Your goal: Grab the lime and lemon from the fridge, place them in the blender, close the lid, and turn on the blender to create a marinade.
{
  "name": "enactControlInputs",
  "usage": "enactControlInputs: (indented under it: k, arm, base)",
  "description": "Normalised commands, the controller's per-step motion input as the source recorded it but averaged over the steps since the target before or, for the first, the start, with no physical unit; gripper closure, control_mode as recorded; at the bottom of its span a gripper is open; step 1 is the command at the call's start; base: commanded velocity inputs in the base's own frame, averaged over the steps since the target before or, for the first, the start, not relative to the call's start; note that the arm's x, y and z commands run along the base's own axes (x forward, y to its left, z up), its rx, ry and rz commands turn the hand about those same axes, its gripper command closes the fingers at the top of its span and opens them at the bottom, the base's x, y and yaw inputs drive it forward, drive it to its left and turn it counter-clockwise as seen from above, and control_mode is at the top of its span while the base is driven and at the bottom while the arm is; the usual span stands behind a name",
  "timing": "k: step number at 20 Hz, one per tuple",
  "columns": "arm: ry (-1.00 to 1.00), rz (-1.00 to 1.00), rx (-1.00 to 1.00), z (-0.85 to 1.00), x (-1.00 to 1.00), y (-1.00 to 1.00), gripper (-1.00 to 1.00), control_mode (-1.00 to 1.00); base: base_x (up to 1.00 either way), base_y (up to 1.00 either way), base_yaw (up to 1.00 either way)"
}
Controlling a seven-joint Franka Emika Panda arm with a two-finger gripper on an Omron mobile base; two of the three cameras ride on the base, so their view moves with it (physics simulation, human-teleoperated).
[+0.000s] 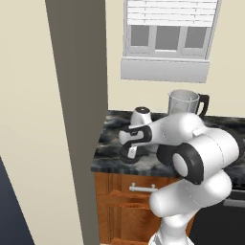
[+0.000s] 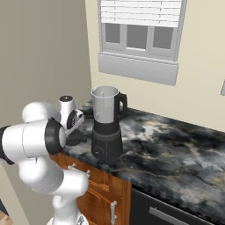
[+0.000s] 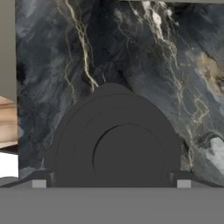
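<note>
Countertop [image 3: 131,52]: open end effector [image 3: 111,183] over lid [image 3: 116,144]

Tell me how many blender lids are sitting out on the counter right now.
1. The lid lies flat on the dark marble counter, directly under the open pincer, left of the blender. Others may be hidden behind the arm.

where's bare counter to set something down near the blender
The marble counter right of the blender is bare up to the wall. The left end is crowded: the lid lies under the open claw.
</note>
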Motion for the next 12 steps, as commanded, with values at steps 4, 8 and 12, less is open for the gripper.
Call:
enactControlInputs:
  k: [4, 8, 12]
  arm:
    - [0.0, 0.0, 0.0, -0.17, 0.23, 0.05, -1.0, -1.0]
    - [0.0, 0.0, 0.0, -0.17, 0.24, 0.05, -1.0, -1.0]
    - [0.01, 0.0, 0.0, -0.22, 0.2, 0.03, -1.0, -1.0]
  base:
    - [0.0, 0.0, 0.0]
    - [0.0, 0.0, 0.0]
    - [0.0, 0.0, 0.0]
